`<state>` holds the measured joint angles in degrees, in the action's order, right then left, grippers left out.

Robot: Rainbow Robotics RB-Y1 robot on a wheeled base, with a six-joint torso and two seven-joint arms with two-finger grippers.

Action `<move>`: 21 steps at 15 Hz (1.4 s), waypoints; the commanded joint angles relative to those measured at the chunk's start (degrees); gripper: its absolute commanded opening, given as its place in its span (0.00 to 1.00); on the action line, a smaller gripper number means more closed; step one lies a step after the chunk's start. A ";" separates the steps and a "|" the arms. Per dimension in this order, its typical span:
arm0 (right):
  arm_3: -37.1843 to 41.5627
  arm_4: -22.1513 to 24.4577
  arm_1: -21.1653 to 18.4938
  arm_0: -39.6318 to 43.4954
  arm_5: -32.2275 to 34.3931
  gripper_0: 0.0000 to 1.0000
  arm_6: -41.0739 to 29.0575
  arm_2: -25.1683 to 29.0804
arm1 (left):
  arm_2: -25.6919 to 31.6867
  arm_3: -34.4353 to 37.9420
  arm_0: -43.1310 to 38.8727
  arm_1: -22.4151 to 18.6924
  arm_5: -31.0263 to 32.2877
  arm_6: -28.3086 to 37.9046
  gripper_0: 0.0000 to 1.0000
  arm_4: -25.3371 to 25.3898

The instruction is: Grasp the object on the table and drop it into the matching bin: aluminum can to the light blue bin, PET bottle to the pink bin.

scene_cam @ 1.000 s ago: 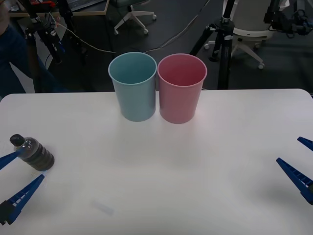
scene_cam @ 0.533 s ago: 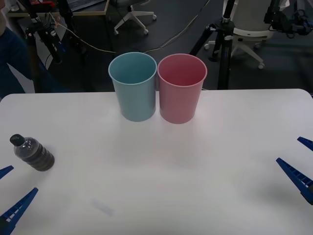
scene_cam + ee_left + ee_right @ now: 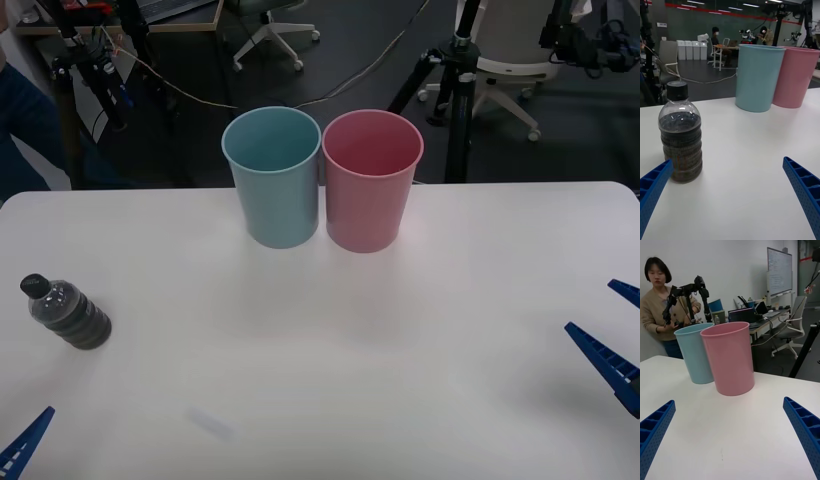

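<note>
The bottle [image 3: 66, 313] is seen upright on the table [image 3: 330, 350], not yet grasped. Both bins stand empty-looking. The left gripper [image 3: 730, 195] and right gripper [image 3: 730, 435] are spread apart, holding nothing.

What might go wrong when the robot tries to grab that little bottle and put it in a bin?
The PET bottle stands upright near the table's left edge, so a nudge from the open left gripper might tip it or roll it off. The pink bin and light blue bin stand side by side, so a slightly off drop could land in the wrong one.
</note>
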<state>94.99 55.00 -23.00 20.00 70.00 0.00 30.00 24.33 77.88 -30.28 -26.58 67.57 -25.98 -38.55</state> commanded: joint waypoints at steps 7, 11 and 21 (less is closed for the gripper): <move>0.01 0.00 0.00 0.00 0.00 1.00 0.00 0.00 | -3.41 -15.13 11.03 -1.55 0.02 -9.53 1.00 1.99; 0.01 0.00 0.00 0.00 0.00 1.00 0.00 0.00 | -3.41 -21.19 15.60 -2.25 0.02 -10.67 1.00 1.99; 0.01 0.00 0.00 0.00 0.00 1.00 0.00 0.00 | -6.05 -34.99 28.61 -3.75 -0.86 -12.43 1.00 1.73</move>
<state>95.00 55.00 -23.00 20.00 70.00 0.00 30.00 18.64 42.93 -2.07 -30.32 67.08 -38.40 -36.79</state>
